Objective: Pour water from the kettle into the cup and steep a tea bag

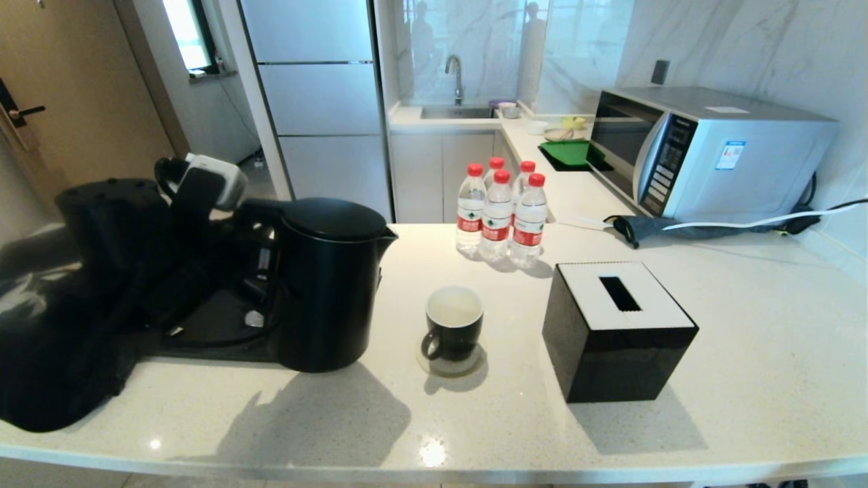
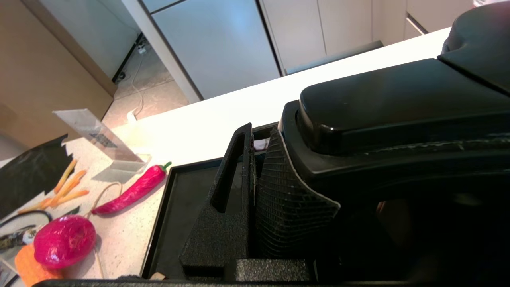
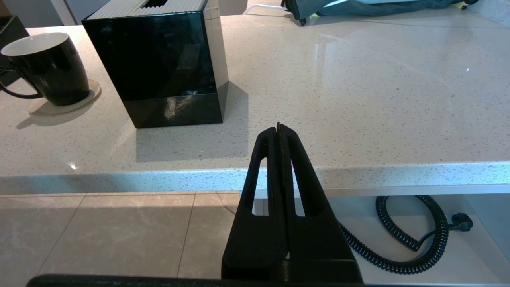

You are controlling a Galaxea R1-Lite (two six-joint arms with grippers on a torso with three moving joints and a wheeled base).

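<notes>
my left gripper [image 2: 255, 187] pinches the handle of the kettle [image 1: 329, 285], which stands upright on the counter [image 1: 746, 325], left of the cup [image 1: 454, 322]. the kettle looks big and heavy, so i hold the handle tight. my right gripper [image 3: 279, 131] is pressed together, parked above counter height, just past the front edge.

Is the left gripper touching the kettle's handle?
Touching. In the left wrist view the left gripper is closed around the kettle handle, one finger pad pressed against it.
</notes>
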